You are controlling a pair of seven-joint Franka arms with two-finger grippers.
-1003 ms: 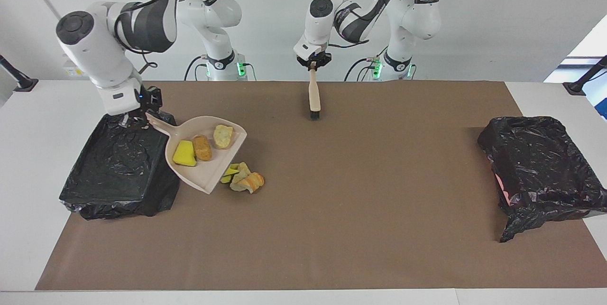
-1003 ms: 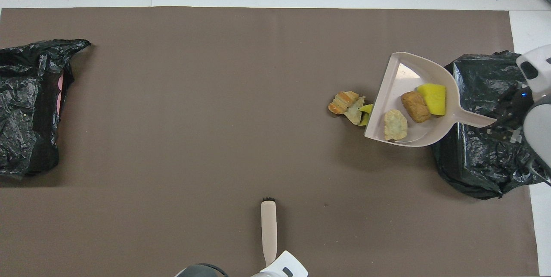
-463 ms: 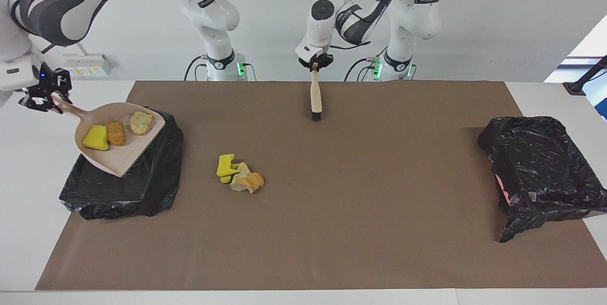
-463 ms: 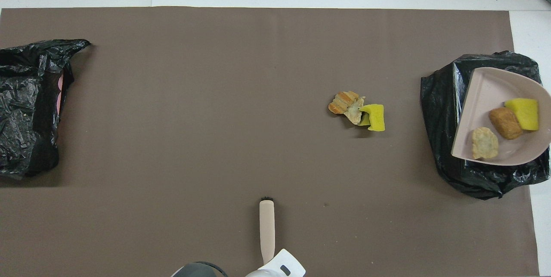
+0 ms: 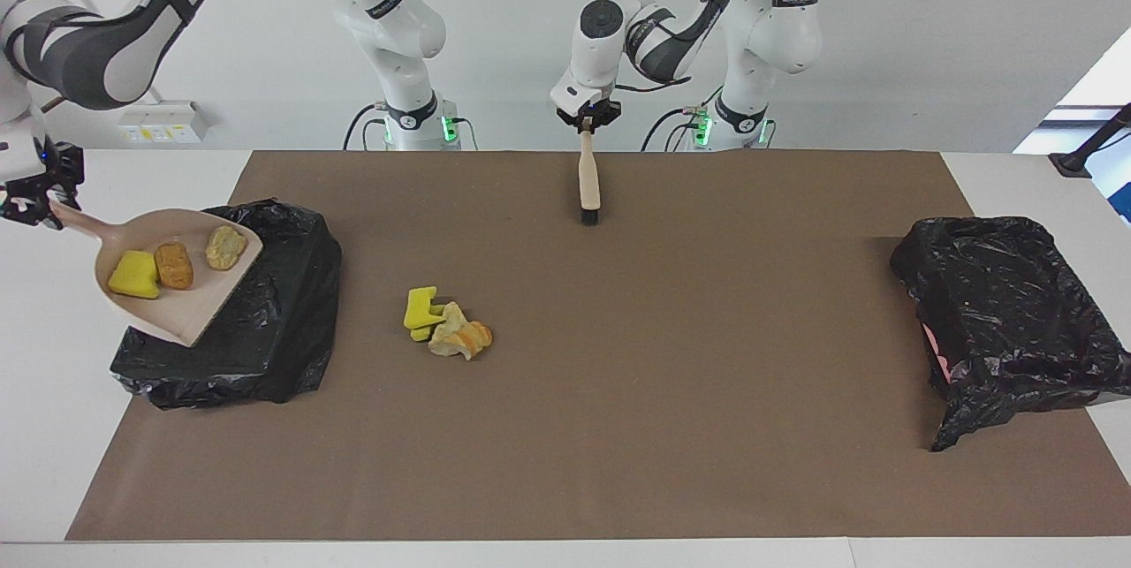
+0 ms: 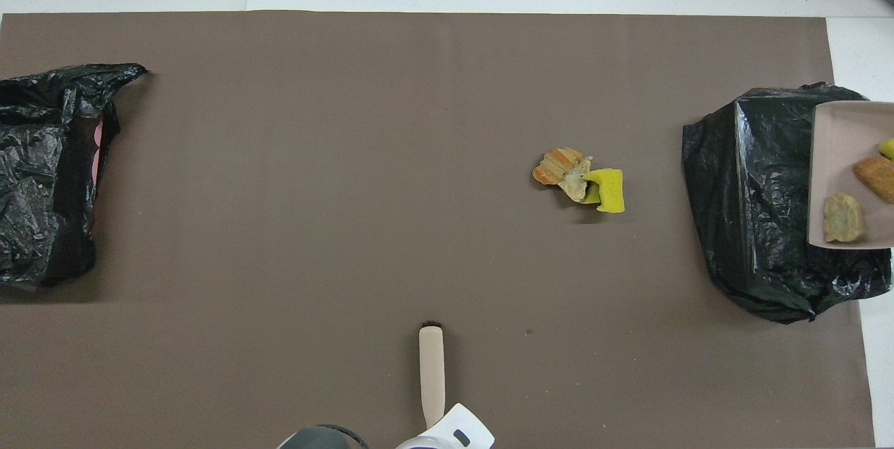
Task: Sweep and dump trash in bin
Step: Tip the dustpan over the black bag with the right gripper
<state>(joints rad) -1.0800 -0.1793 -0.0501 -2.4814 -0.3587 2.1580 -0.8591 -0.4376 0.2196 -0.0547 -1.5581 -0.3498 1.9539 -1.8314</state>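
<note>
The right claw (image 5: pixel 31 201) is shut tight on the handle of a beige dustpan (image 5: pixel 190 321), up in the air over the black bin (image 5: pixel 265 347) at the right arm's end of the bench (image 5: pixel 565 480). In the pan lie three bits of trash: a bright yellow sponge (image 5: pixel 132 276), a brown bread lump (image 5: pixel 174 265) and a pale bumpy lump (image 5: pixel 225 247). The pan tips a little, its open lip lower than the handle.

Three more bits of trash (image 5: pixel 446 325) sit in a small pile on the brown mat (image 5: pixel 618 374), between the bin and the middle of the bench. One is a yellow sponge chunk, one is pale, one is orange with stripes. They touch each other.

The left claw (image 5: pixel 586 119) is shut on the top of a brush (image 5: pixel 587 184). The brush sticks out over the mat, away from the robots, its dark bristles at the mat near the robots.

A second black bin (image 5: pixel 1007 312) sits at the left arm's end. A bit of pink shows under its bag.

From overhead, the pan is cut off at the picture's edge, so the yellow sponge barely shows and the right claw is out of sight. The left claw is mostly cut off too.

No writing can be read on anything.
</note>
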